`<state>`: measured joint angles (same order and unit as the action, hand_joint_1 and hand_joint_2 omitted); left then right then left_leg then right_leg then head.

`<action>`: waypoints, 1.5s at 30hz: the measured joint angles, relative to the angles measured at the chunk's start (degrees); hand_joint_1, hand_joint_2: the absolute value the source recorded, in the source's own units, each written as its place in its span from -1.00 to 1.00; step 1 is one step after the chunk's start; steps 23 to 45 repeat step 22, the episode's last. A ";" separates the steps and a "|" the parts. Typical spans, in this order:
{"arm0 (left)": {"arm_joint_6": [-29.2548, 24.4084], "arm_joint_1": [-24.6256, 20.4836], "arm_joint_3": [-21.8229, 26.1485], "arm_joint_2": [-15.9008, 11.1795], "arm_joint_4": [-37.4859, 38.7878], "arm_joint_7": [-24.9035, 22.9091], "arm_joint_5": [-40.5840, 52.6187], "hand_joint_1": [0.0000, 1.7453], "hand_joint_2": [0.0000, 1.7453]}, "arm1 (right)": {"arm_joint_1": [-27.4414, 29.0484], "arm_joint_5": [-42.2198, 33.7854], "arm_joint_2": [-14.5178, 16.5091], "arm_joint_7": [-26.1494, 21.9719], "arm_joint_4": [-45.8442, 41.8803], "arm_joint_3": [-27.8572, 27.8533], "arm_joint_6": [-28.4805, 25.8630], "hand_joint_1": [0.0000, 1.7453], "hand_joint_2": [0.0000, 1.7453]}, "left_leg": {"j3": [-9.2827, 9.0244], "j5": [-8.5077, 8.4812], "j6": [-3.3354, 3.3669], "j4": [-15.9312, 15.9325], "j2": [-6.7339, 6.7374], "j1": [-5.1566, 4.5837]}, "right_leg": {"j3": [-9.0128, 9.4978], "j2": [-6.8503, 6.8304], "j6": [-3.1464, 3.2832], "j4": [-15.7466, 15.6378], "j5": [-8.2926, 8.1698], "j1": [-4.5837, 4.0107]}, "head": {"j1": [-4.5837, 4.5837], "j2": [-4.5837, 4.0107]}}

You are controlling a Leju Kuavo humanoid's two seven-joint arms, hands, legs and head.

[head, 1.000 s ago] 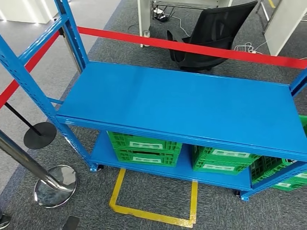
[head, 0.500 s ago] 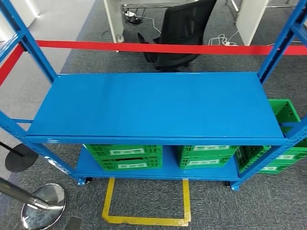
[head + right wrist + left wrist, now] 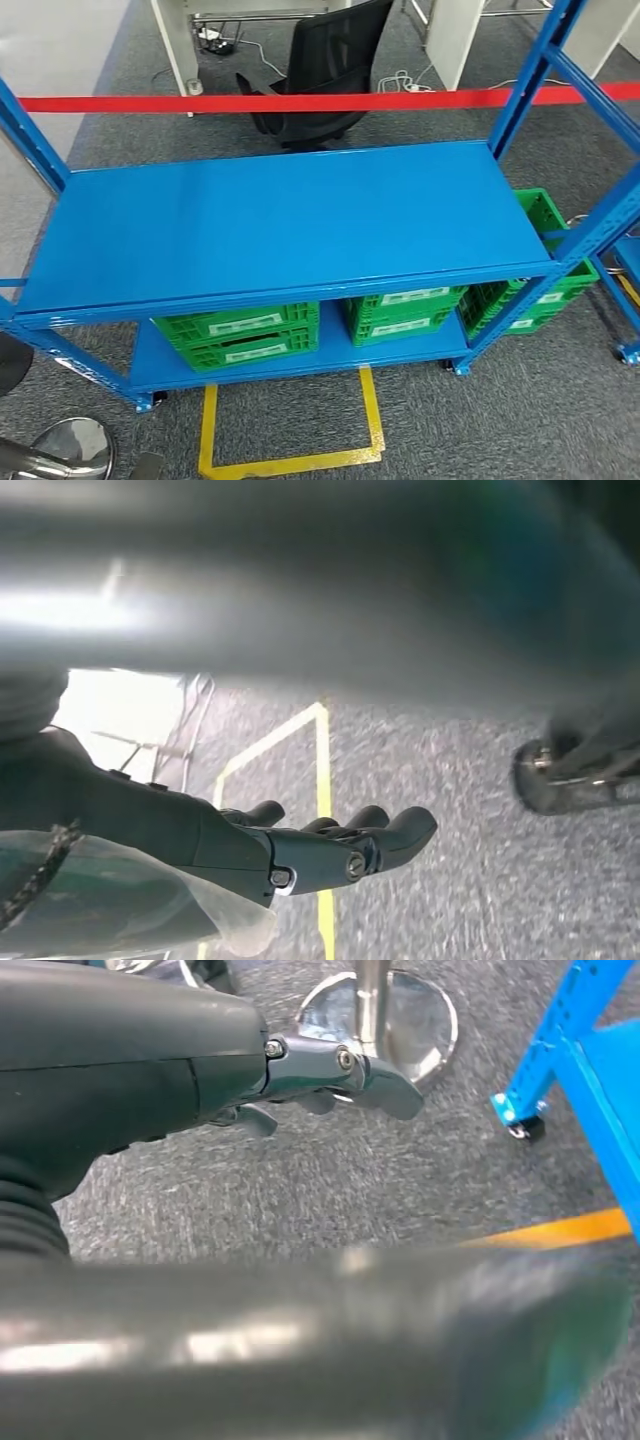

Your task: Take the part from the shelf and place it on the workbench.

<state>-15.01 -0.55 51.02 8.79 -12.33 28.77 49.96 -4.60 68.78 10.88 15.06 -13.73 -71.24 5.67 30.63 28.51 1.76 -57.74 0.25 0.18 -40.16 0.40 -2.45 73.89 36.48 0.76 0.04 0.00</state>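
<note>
Our left hand (image 3: 302,1070) and right hand (image 3: 317,845) both hang released over grey carpet; ahead of them stands the blue shelf (image 3: 287,225) with green crates (image 3: 238,335) underneath.

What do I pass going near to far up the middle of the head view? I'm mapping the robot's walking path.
Yellow floor marking → green crates on the lower shelf → blue shelf top → red barrier tape → black office chair.

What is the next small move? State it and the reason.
Probably step up to the yellow floor box and square up to the blue shelf. Both the left hand and right hand hang open over carpet, short of it; its middle board is bare, and the green crates below hide their contents.
</note>
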 joint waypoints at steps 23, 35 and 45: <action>5.06 1.75 -14.51 -2.93 -1.75 -10.27 -14.59 -1.00 -1.00 | 4.29 -21.43 -2.78 0.00 -1.88 20.37 -2.29 -1.00 -1.00 | -0.47 0.20 -1.29 0.01 0.61 -0.48 | 9.13 -0.90 1.92 -15.64 -6.81 -0.68 | 0.07 0.00; 5.06 1.75 -14.51 -2.93 -1.75 -10.27 -14.59 -1.00 -1.00 | 4.29 -21.43 -2.78 0.00 -1.88 20.37 -2.29 -1.00 -1.00 | -0.47 0.20 -1.29 0.01 0.61 -0.48 | 9.13 -0.90 1.92 -15.64 -6.81 -0.68 | 0.07 0.00; 5.06 1.75 -14.51 -2.93 -1.75 -10.27 -14.59 -1.00 -1.00 | 4.29 -21.43 -2.78 0.00 -1.88 20.37 -2.29 -1.00 -1.00 | -0.47 0.20 -1.29 0.01 0.61 -0.48 | 9.13 -0.90 1.92 -15.64 -6.81 -0.68 | 0.07 0.00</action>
